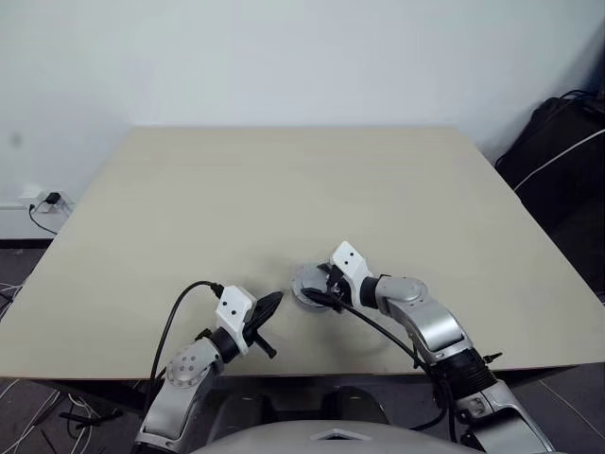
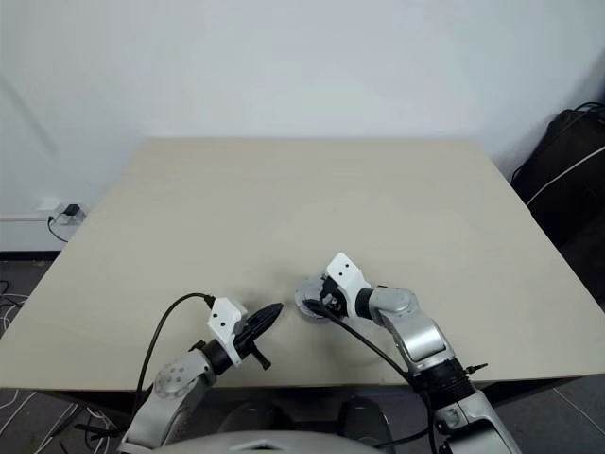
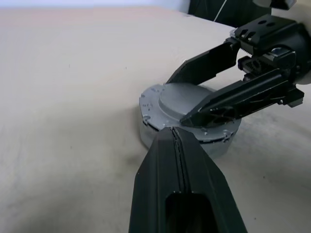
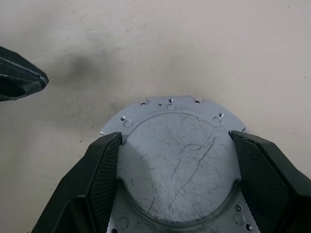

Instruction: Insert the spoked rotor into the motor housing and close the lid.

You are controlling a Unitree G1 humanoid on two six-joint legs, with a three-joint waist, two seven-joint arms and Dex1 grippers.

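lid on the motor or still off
On. The silver lid sits flat atop the round motor housing, with the right gripper's fingers astride its raised centre.

the lid [image 4: 177,162] reads as bare silver-grey metal, dull rather than mirror-bright, its raised hub crossed by fine scratches and its flange dotted with small drilled holes. the right gripper [image 4: 176,187] fingers [image 4: 99,187] look like matt black plastic with a fine grainy texture. the left gripper [image 3: 176,141] is smoother, faintly sheened black plastic. the table [image 1: 284,189] is matt pale beige, smooth, lightly smudged.
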